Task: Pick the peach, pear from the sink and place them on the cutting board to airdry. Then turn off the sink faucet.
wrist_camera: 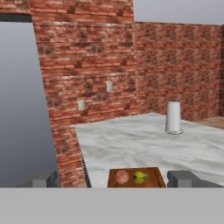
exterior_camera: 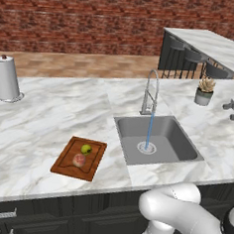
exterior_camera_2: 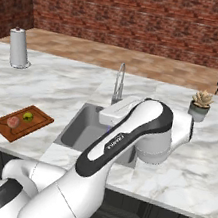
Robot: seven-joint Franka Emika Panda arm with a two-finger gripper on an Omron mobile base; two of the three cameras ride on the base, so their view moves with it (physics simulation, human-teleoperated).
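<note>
Hand view shows the empty, wide-open gripper [wrist_camera: 113, 178] facing the cutting board [wrist_camera: 136, 179], while a paper-towel roll stands beyond it.

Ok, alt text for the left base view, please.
A peach and a pear sit on a cutting board left of the sink, where the sink faucet runs water into the drain. A paper-towel roll stands far left, a potted plant right.
</note>
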